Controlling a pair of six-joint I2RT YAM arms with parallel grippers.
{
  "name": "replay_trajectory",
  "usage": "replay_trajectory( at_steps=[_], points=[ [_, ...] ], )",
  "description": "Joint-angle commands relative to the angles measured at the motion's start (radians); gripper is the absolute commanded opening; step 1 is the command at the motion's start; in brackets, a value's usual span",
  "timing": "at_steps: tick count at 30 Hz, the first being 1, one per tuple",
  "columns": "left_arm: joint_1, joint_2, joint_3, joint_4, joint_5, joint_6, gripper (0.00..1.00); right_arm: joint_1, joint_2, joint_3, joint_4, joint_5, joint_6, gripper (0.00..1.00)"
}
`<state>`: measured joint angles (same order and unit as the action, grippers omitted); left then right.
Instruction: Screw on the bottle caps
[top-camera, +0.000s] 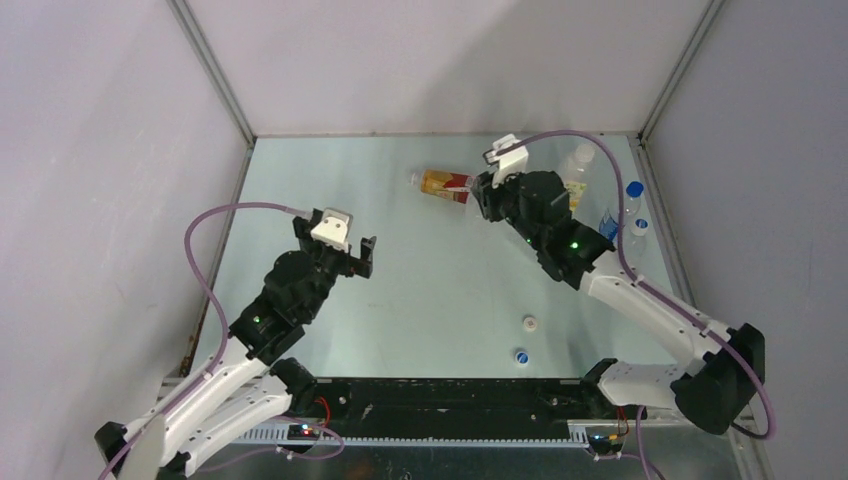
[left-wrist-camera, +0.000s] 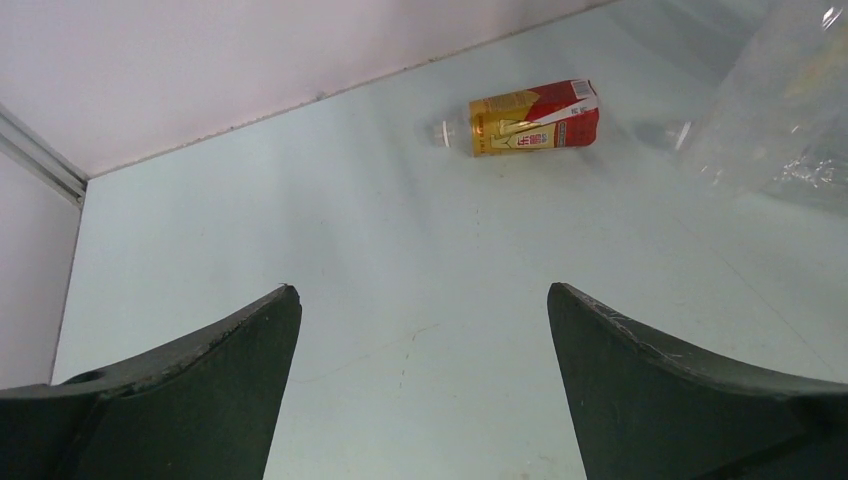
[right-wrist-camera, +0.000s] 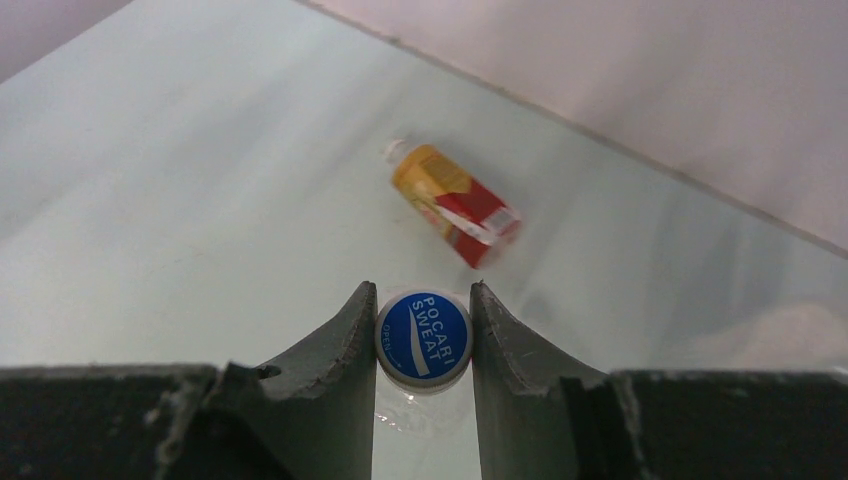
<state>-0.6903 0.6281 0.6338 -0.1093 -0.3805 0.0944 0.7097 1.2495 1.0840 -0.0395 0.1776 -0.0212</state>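
Observation:
My right gripper (right-wrist-camera: 423, 292) is shut on a blue bottle cap (right-wrist-camera: 424, 338) printed "POCARI SWEAT". Clear plastic glints just under that cap, between the fingers. In the top view this gripper (top-camera: 481, 196) hangs at the back of the table, beside the base of the amber bottle (top-camera: 445, 185). That bottle has a red-orange label and lies on its side with no cap on its neck (left-wrist-camera: 443, 131). A clear bottle (left-wrist-camera: 790, 110) fills the right edge of the left wrist view. My left gripper (top-camera: 340, 246) is open and holds nothing, left of centre. A white cap (top-camera: 529, 322) and a blue cap (top-camera: 521, 355) lie near the front.
Against the right wall stand a clear yellow-labelled bottle (top-camera: 577, 170), a blue-labelled bottle (top-camera: 608, 226) and two blue-capped bottle tops (top-camera: 634, 189). Grey walls close the table (top-camera: 420, 290) at the back and on both sides.

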Motion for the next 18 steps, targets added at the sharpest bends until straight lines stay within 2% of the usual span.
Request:
replay_trajectory(
  at_steps=[1, 8, 18],
  points=[
    [0.011, 0.008, 0.008, 0.022, 0.032, -0.004, 1.00, -0.060, -0.087, 0.050, -0.079, 0.097, -0.045, 0.00],
    [0.011, 0.010, 0.009, 0.018, 0.047, -0.010, 1.00, -0.180, -0.170, 0.030, -0.189, 0.195, -0.022, 0.00],
    [0.011, 0.013, 0.006, 0.019, 0.049, -0.004, 1.00, -0.395, -0.265, -0.128, -0.108, 0.160, 0.035, 0.00]
  ],
)
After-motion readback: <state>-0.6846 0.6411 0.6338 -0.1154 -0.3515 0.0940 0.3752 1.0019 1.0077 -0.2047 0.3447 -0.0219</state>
